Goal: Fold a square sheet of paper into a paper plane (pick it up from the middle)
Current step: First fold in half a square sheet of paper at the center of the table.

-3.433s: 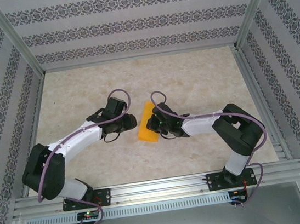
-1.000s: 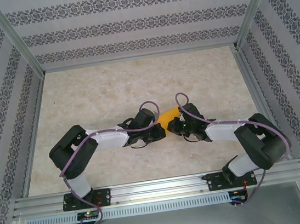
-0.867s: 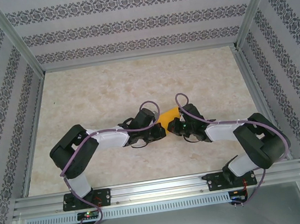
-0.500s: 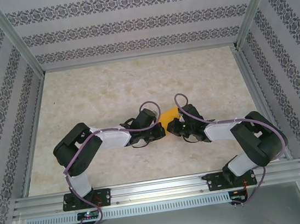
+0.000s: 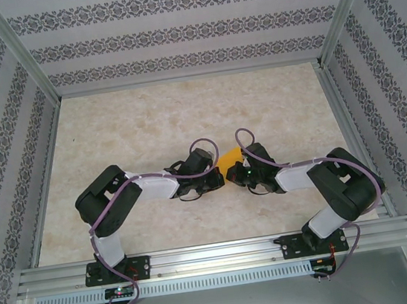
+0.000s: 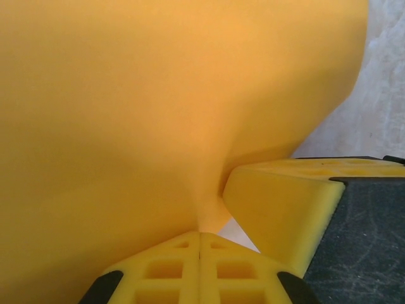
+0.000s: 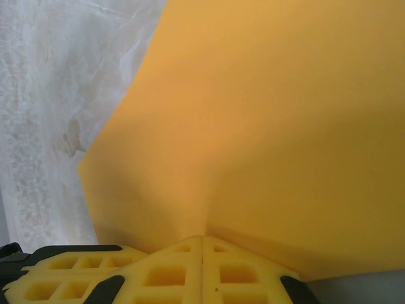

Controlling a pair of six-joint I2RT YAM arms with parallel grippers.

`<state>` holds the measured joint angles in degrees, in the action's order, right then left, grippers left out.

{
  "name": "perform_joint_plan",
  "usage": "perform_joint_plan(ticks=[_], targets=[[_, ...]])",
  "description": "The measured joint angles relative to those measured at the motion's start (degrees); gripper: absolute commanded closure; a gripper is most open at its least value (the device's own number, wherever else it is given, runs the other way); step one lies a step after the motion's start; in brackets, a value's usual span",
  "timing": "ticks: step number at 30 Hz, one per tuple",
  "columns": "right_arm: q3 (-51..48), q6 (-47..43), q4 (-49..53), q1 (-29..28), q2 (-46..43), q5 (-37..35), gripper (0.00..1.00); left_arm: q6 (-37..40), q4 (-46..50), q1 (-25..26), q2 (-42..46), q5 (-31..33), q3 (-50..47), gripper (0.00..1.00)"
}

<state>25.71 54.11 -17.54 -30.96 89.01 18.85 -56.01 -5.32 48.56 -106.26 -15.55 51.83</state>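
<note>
From above, you had both arms bent inward so that their tips met near the middle of the table (image 5: 147, 122), a little toward its near edge. The left gripper (image 5: 220, 177) and the right gripper (image 5: 230, 174) stood almost nose to nose. The orange sheet (image 5: 227, 163) showed as a small wedge between them, and from there I could not tell whether it was lifted or lying flat. In your left wrist camera the sheet (image 6: 158, 114) rose as a curved orange wall, narrowing to a pinched fold that ran down into the left gripper (image 6: 200, 234). Its yellow fingers (image 6: 183, 247) were pressed together without a gap, clamped on the paper. Just right of the fold sat a second yellow pad (image 6: 278, 202) with a black back, and pale table (image 6: 380, 88) showed past the sheet's right edge. In your right wrist camera the right gripper (image 7: 202, 239) was likewise clamped on the sheet (image 7: 272, 120), its fingers (image 7: 183, 250) meeting on a crease from which the paper fanned upward. The sheet's left corner stood out over the table (image 7: 44, 95), and another yellow block (image 7: 63, 269) lay at the lower left.
</note>
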Motion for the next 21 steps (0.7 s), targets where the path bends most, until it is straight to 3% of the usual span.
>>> perform_joint_plan(ticks=[21], targets=[[0.17, -0.57, -0.28, 2.27, 1.46, 4.28, 1.00, -0.13, 0.39, 0.00, -0.68, 0.22, 0.55, 0.99]])
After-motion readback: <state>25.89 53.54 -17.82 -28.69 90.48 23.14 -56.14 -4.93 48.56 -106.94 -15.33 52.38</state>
